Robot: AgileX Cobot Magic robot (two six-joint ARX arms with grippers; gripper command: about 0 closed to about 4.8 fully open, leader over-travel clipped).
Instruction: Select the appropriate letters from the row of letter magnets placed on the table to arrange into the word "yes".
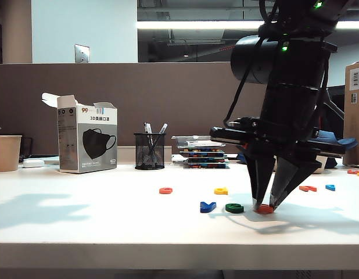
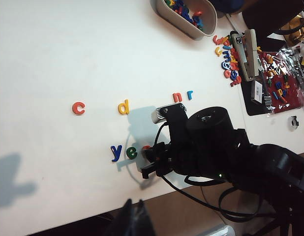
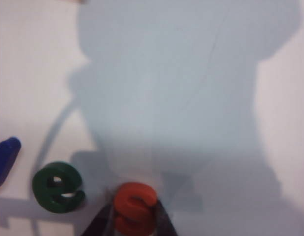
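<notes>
The red s (image 3: 135,206) lies on the table (image 1: 110,226) just beside the green e (image 3: 57,187), the blue y (image 1: 207,206) beyond the e. The right gripper (image 1: 265,206) pinches the s by its sides. It looks light, stiff and slick, best held by its edges. The left gripper (image 2: 135,219) hangs above the table's front edge, well apart from the e; I cannot tell its fingers' state.

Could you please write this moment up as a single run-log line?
right gripper: shut on red s, down at table | blue y, green e: placed beside it | left gripper: raised, holding nothing seen
</notes>
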